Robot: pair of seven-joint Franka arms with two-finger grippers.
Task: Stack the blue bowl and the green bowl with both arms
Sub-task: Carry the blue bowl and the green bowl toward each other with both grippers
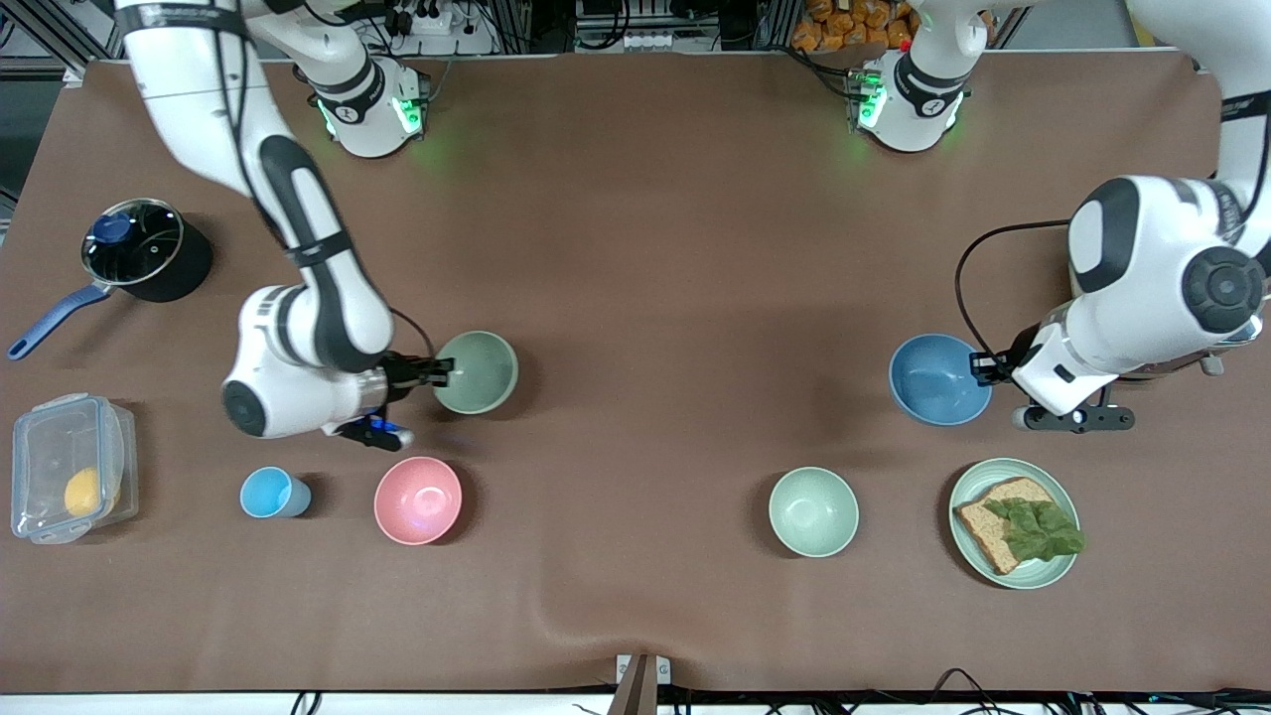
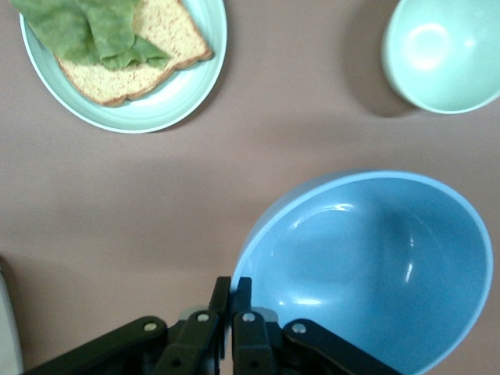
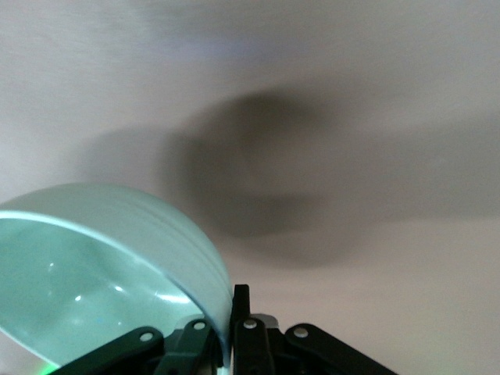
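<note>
At the table, front view: right gripper clamped on the 9 o'clock rim of the matte green bowl; left gripper clamped on the 3 o'clock rim of the round blue bowl.

Left wrist view: fingers pinch the smooth blue rim.

Right wrist view: green bowl's thin wall pinched, tilted over its shadow.

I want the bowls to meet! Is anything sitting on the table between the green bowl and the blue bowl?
No. Only bare brown tablecloth shows between the sage-green bowl, pinched by the right gripper, and the sky-blue bowl, pinched by the left gripper.
</note>
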